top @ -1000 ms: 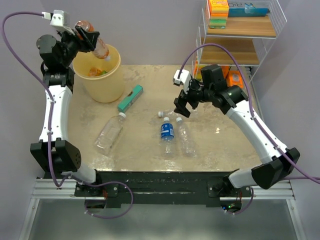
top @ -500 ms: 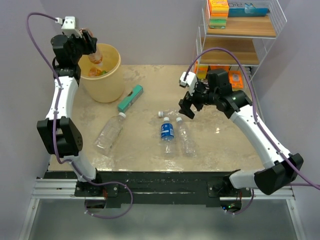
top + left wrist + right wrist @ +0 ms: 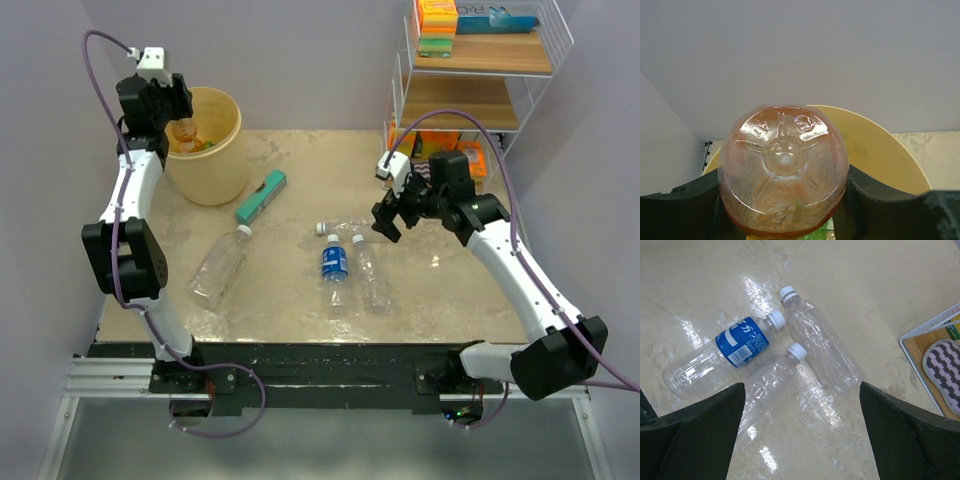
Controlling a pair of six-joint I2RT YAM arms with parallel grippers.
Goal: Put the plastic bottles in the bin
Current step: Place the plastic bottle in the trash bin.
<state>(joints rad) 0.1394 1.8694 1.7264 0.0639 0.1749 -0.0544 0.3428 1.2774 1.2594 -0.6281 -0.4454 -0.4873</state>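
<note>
The orange bottle (image 3: 183,131) hangs over the left side of the bin (image 3: 218,172), which stands at the table's (image 3: 450,290) far left corner. The left gripper (image 3: 178,118) is clamped on it. Orange and green things (image 3: 200,145) lie inside the bin, too small to name.

The left wrist view shows only the bottle's moulded base between two black fingers, with the bin's rim behind. Its cap and label are hidden.

A teal box (image 3: 261,195) lies just beside the bin, and a lone clear bottle (image 3: 220,265) lies nearer the arms.

Mid-table lie a blue-labelled bottle (image 3: 334,265), a near clear bottle (image 3: 372,278) and a far clear bottle (image 3: 340,228). The right gripper (image 3: 385,222) hovers over them, jaws wide apart and holding nothing. From above it covers part of the far bottle. Its own camera shows all three white caps close together, though a finger cuts off the near bottle's base. The rack's (image 3: 920,337) corner and a striped pad (image 3: 942,372) sit at that view's edge.
</note>
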